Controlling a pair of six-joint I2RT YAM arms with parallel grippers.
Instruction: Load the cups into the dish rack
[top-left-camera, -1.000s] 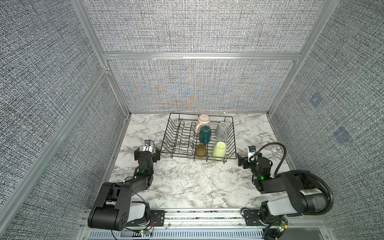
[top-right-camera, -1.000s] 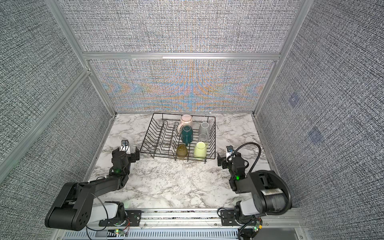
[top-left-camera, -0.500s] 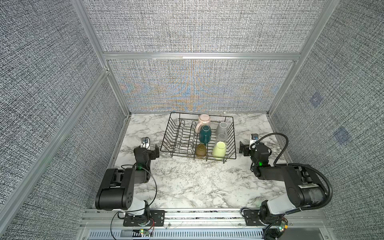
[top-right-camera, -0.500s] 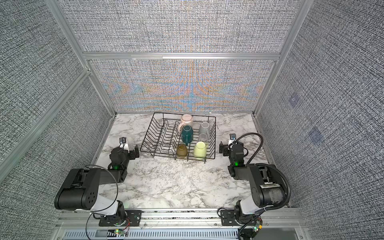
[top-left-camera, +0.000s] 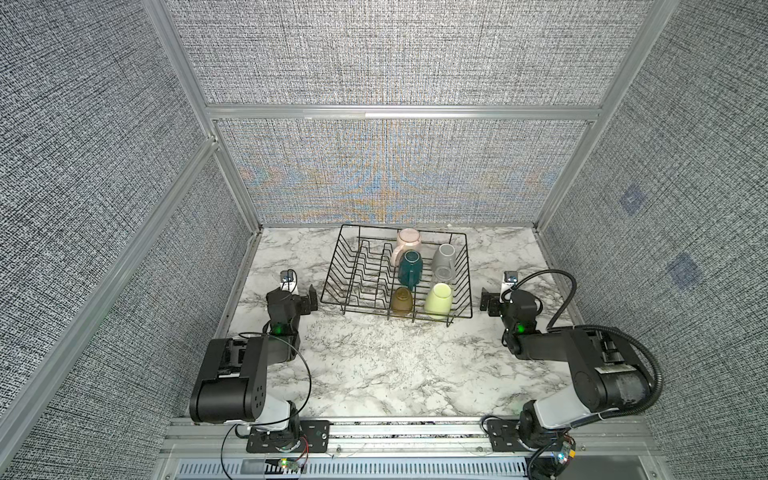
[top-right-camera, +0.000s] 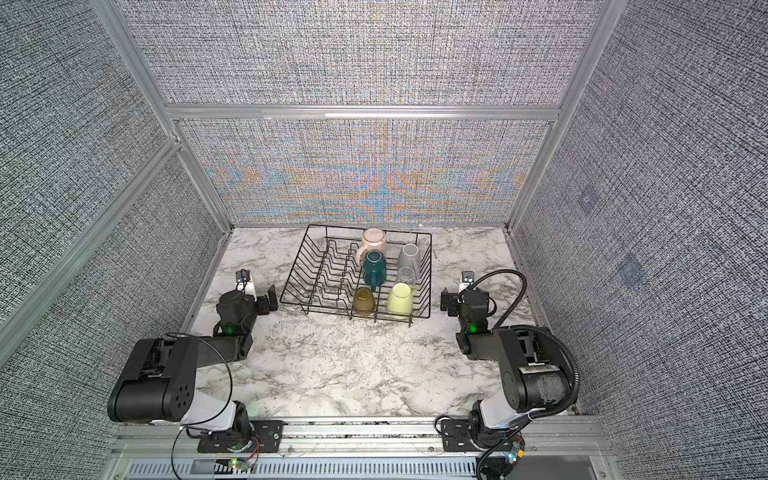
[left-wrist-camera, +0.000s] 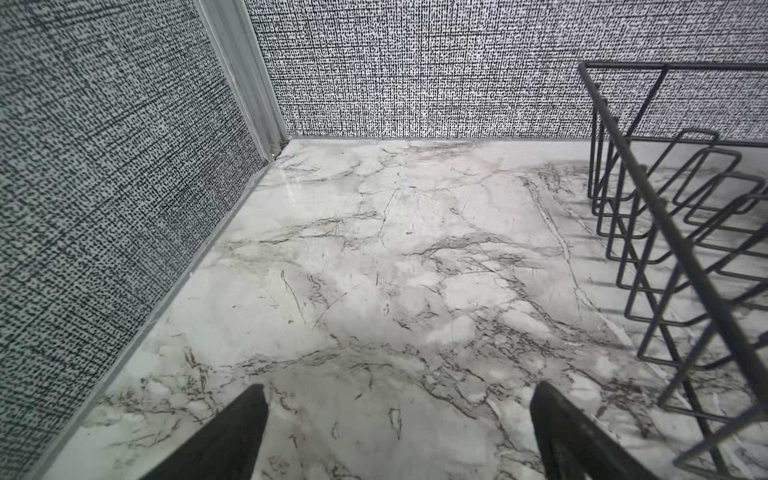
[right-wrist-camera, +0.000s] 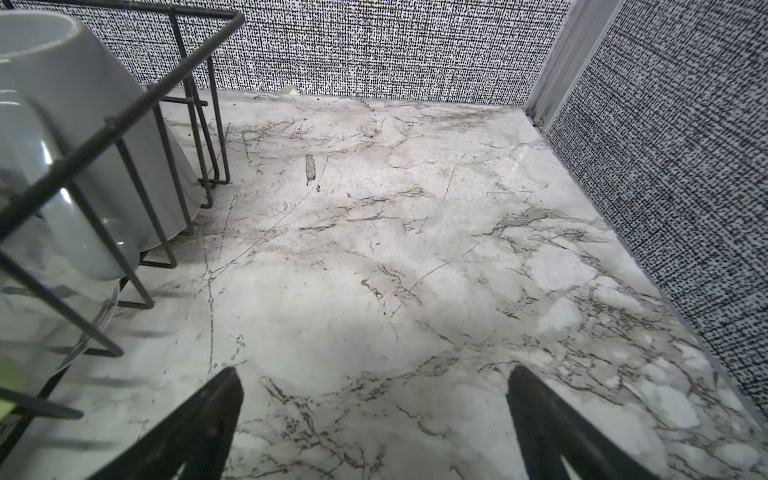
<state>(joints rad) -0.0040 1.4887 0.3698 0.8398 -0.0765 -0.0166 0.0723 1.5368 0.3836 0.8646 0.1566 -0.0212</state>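
In both top views the black wire dish rack (top-left-camera: 332, 274) (top-right-camera: 299, 270) stands at the back middle. Its right half holds a pale pink mug (top-left-camera: 409, 241), a dark teal mug (top-left-camera: 410, 266), a grey mug (top-left-camera: 444, 255), a clear tumbler (top-left-camera: 444, 274), an amber tumbler (top-left-camera: 402, 300) and a yellow-green cup (top-left-camera: 438, 301). My left gripper (top-left-camera: 293, 291) (left-wrist-camera: 399, 395) rests open and empty, low over the marble, left of the rack (left-wrist-camera: 665, 216). To the rack's right my right gripper (top-left-camera: 508, 297) (right-wrist-camera: 374, 382) is open and empty too, beside the yellow-green cup.
Textured grey walls close in the marble tabletop (top-left-camera: 395, 365) on three sides. An aluminium rail (top-left-camera: 374, 432) with both arm bases runs along the front edge. Plate dividers (top-left-camera: 365, 270) fill the rack's left half.
Both arms have shifted their pose. The grippers have shifted slightly toward the back wall and stayed open. Rack and cups have not moved.
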